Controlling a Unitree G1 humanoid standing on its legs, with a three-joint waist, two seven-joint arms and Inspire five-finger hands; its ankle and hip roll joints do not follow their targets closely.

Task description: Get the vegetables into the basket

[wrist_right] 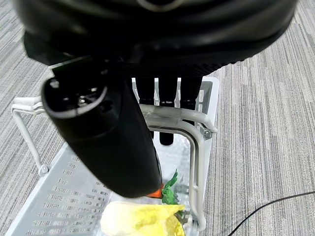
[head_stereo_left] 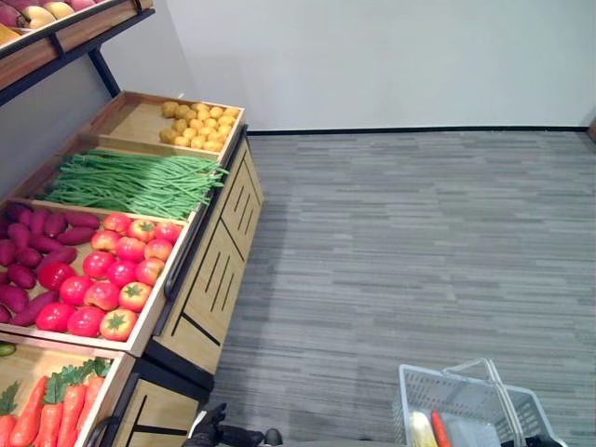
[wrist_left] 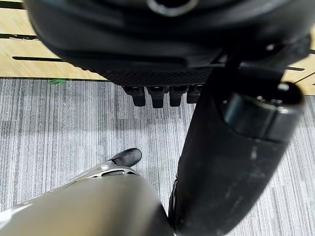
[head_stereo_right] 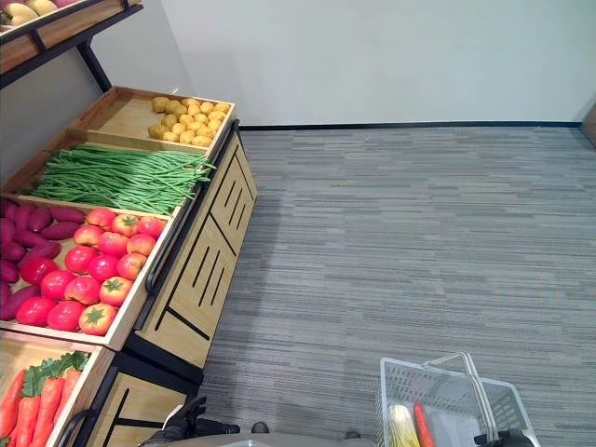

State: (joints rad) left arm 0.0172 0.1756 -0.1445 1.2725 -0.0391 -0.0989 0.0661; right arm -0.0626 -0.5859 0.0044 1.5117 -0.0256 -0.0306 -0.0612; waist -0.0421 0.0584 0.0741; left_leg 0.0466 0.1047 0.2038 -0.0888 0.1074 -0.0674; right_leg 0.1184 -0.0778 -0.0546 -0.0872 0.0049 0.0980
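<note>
Right hand (wrist_right: 167, 93) — fingers hooked around the handle (wrist_right: 172, 117) of the white perforated plastic basket (head_stereo_left: 447, 391). Inside the basket, below the hand: a carrot (head_stereo_left: 440, 428) and a yellow-and-white napa cabbage. Left hand (wrist_left: 157, 93) — relaxed, empty.

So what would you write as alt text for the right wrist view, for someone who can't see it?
The robot's dark right hand curls its fingers round the white handle of a pale plastic basket hanging over grey striped carpet. Inside lie a yellow-and-white napa cabbage and a carrot with green leaves.
</note>
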